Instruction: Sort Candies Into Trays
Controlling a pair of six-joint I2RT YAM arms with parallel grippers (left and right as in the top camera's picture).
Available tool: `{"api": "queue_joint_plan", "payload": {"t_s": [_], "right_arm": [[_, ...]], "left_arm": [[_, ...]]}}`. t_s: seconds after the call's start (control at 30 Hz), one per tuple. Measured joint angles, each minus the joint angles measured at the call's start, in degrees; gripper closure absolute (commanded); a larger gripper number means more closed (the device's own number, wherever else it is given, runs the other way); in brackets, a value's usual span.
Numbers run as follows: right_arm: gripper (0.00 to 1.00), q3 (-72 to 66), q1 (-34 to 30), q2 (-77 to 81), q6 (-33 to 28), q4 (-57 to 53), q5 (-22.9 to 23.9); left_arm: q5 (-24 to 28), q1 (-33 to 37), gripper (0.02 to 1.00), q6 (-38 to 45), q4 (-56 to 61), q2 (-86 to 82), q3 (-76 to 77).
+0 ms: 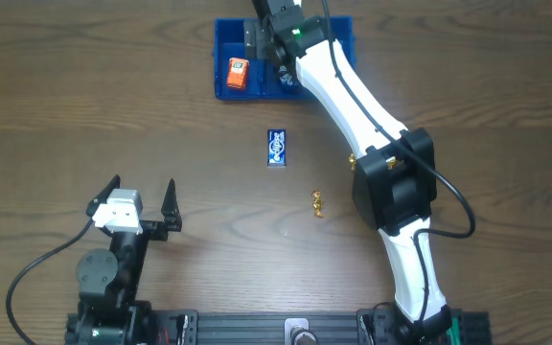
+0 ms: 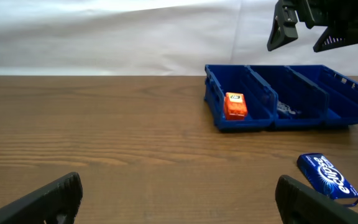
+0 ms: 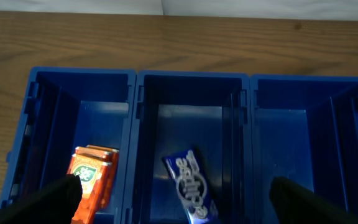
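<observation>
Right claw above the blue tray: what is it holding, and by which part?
Nothing: the right claw hangs open and empty above the blue tray.

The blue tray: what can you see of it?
The blue tray looks like hard plastic: three open-topped compartments side by side. It sits flat on the wooden table. An orange candy pack lies in one end compartment, a blue candy pack in the middle one. The right gripper hangs open above it.
</observation>
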Motion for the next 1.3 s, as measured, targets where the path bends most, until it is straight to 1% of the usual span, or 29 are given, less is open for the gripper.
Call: {"api": "queue_joint_plan", "payload": {"t_s": [0.07, 0.2, 0.27, 0.33, 0.4, 0.47, 0.57, 0.63, 0.73, 0.83, 0.97, 1.1, 1.3], "right_arm": [[0.001, 0.85, 0.02, 0.00, -0.37, -1.86, 0.02], [0.001, 4.59, 0.28, -0.76, -0.92, -10.36, -0.28], [0.003, 4.83, 0.92, -2.82, -0.72, -16.20, -1.16], [0.003, 5.05, 2.14, -5.57, 0.70, -23.34, -2.32], [0.003, 5.66, 4.28, -8.74, 3.48, -31.41, -3.58], [0.003, 4.94, 7.23, -10.93, 6.73, -35.82, -5.53], [0.001, -0.33, 9.64, -11.56, 8.96, -33.38, -6.78], [0.001, -7.93, 10.62, -11.28, 10.67, -29.59, -7.58], [0.001, -18.36, 10.69, -10.38, 12.87, -23.10, -8.70], [0.001, -24.98, 10.58, -9.99, 13.73, -16.98, -9.92], [0.001, -29.03, 10.40, -9.99, 14.19, -12.63, -10.36], [0.001, -30.16, 10.29, -9.22, 14.36, -11.15, -10.60], [0.038, -30.27, 9.09, -7.39, 14.38, -9.79, -10.75]], "left_arm": [[0.00, 0.00, 0.020, 0.00, -0.02, 0.00, 0.00], [0.00, 0.00, 0.020, 0.00, -0.02, 0.00, 0.00], [0.00, 0.00, 0.020, 0.00, -0.02, 0.00, 0.00], [0.00, 0.00, 0.020, 0.00, -0.02, 0.00, 0.00], [0.00, 0.00, 0.020, 0.00, 0.00, 0.00, 0.00], [0.00, -0.02, 0.020, 0.00, 0.00, 0.00, 0.00], [0.00, 0.00, 0.020, 0.00, -0.02, 0.00, 0.00], [0.00, 0.00, 0.020, 0.00, 0.00, 0.00, 0.00], [0.00, 0.00, 0.023, 0.00, -0.02, 0.00, 0.00], [0.00, 0.00, 0.020, 0.00, 0.00, 0.00, 0.00], [0.00, 0.00, 0.020, 0.00, 0.00, 0.00, 0.00], [0.00, 0.00, 0.020, 0.00, -0.02, 0.00, 0.00], [0.00, 0.00, 0.023, 0.00, 0.00, 0.00, 0.00]]}}
